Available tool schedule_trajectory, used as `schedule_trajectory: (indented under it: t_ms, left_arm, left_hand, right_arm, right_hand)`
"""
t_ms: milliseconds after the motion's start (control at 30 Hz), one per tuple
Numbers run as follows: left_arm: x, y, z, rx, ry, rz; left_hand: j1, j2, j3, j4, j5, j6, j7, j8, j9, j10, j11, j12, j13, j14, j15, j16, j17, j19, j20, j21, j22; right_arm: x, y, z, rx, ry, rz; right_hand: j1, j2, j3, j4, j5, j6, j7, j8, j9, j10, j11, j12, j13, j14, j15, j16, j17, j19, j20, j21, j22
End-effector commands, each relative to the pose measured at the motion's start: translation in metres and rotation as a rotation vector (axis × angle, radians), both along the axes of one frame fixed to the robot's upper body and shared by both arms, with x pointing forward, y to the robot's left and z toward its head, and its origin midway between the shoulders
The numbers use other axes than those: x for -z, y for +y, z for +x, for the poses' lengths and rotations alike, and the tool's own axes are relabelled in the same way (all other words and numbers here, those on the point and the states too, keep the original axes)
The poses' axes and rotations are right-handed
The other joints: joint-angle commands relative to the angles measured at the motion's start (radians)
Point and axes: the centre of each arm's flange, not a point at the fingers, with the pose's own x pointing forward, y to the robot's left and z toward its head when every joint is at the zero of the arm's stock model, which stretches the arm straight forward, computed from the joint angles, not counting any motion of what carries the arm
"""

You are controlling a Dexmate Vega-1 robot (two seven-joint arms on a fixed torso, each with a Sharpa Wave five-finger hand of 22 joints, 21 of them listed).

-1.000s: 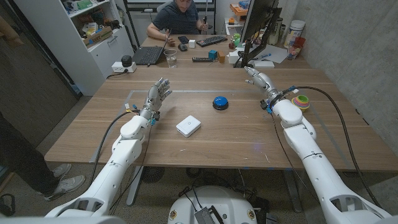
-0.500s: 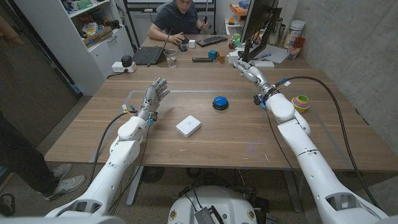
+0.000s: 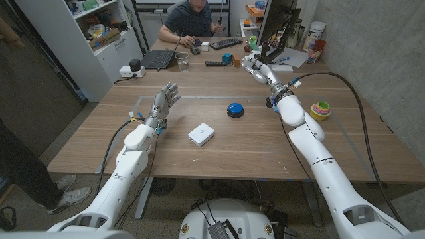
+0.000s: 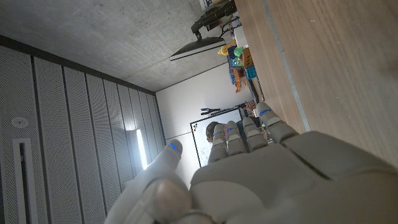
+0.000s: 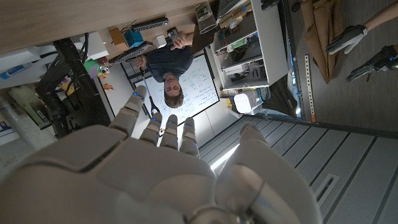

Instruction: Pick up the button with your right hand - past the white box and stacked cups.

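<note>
- The right robot hand [image 3: 255,68] is hanging in the air over the far part of the bench [image 3: 265,149], beyond and to the right of the button [image 3: 235,109], with its fingers spread and grasping nothing; it is well apart from the button.
- In the right wrist view the right robot hand [image 5: 155,168] is showing its palm side, with the fingertips [image 5: 138,94] reaching toward a seated person [image 5: 168,74]; the button is not visible there, and the back is hidden.
- The right arm is stretching from the near right corner up across the bench, with a black cable [image 3: 345,99] looping beside it.
- The left robot hand [image 3: 165,103] is standing with fingers up and apart over the left side of the bench, released, holding nothing.
- In the left wrist view the left robot hand [image 4: 261,174] is seen from its palm side, its back hidden; a strip of bench [image 4: 323,62] is running past it.
- The button is sitting on the bench near the middle, a blue dome on a dark round base, facing up; being round, it has no long axis that can be made out.
- The box [image 3: 200,134] is lying flat, nearer than the button and to its left, apart from it.
- The cups [image 3: 321,109] are standing near the right edge, to the right of the right forearm; how many are stacked is hard to tell.
</note>
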Motion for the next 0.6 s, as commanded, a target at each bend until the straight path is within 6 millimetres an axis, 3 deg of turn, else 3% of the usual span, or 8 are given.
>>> schedule_trajectory:
  t_ms: [33,200,300,433,533,600]
  left_arm:
    - [-0.003,0.000,-0.008,0.016,-0.032,0.003]
    - [-0.003,0.001,-0.010,0.018,-0.039,0.004]
    - [-0.003,0.001,-0.009,0.023,-0.034,0.003]
    - [-0.002,0.001,-0.008,0.020,-0.032,0.000]
    - [-0.003,0.001,-0.007,0.025,-0.034,-0.001]
    - [-0.003,0.001,-0.007,0.025,-0.035,0.002]
  left_hand:
    - [0.000,0.014,0.004,0.000,0.006,0.002,-0.007,0.006,0.002,0.001,0.008,0.003,0.003,-0.004,0.006,0.006,0.004,0.003,0.001,0.000,0.005]
    - [0.001,0.014,0.004,0.000,0.006,0.002,-0.007,0.006,0.002,0.002,0.008,0.003,0.003,-0.004,0.006,0.006,0.004,0.004,0.001,0.000,0.005]
    - [0.001,0.014,0.004,0.000,0.006,0.002,-0.007,0.006,0.002,0.002,0.008,0.004,0.003,-0.004,0.007,0.006,0.004,0.003,0.001,0.000,0.005]
    - [0.001,0.014,0.003,0.000,0.006,0.003,-0.006,0.006,0.002,0.002,0.009,0.004,0.003,-0.004,0.008,0.006,0.004,0.003,0.003,0.000,0.005]
    - [0.001,0.014,0.003,0.000,0.006,0.002,-0.007,0.006,0.002,0.002,0.009,0.004,0.003,-0.004,0.009,0.006,0.004,0.003,0.002,0.000,0.005]
    - [0.001,0.014,0.003,0.000,0.006,0.002,-0.008,0.006,0.002,0.002,0.008,0.004,0.003,-0.004,0.009,0.006,0.004,0.003,0.003,0.000,0.005]
  right_arm:
    - [-0.006,0.020,-0.010,0.151,-0.072,-0.065]
    - [-0.004,0.025,-0.013,0.162,-0.094,-0.064]
    - [-0.005,0.031,-0.017,0.242,-0.131,-0.107]
    - [-0.005,0.037,-0.022,0.314,-0.173,-0.156]
    - [-0.006,0.041,-0.025,0.349,-0.178,-0.191]
    - [-0.006,0.043,-0.025,0.358,-0.185,-0.201]
  right_hand:
    - [0.001,-0.015,-0.005,-0.006,0.006,-0.003,0.001,0.003,0.006,-0.005,0.003,0.004,0.002,-0.009,0.007,0.001,-0.001,0.013,0.015,0.007,-0.001]
    - [0.000,-0.022,-0.010,-0.008,0.008,-0.007,-0.013,0.004,0.006,-0.012,-0.001,0.005,0.002,-0.010,0.008,0.004,-0.002,0.020,0.028,0.011,-0.001]
    - [-0.008,-0.037,-0.023,-0.011,0.013,0.001,-0.061,0.010,0.007,-0.015,-0.002,0.010,0.002,-0.001,0.007,0.014,-0.002,0.049,0.049,0.021,0.000]
    - [-0.015,-0.048,-0.033,-0.011,0.016,-0.012,-0.085,0.006,0.007,-0.017,-0.010,0.012,0.002,0.013,0.004,0.020,-0.001,0.068,0.055,0.026,0.000]
    - [-0.012,-0.064,-0.043,-0.019,0.022,-0.012,-0.112,0.009,0.007,-0.010,-0.018,0.018,0.002,0.039,-0.012,0.029,-0.003,0.119,0.048,0.040,0.003]
    - [-0.010,-0.067,-0.045,-0.021,0.024,-0.013,-0.115,0.009,0.007,-0.008,-0.020,0.019,0.002,0.043,-0.016,0.030,-0.003,0.131,0.048,0.043,0.003]
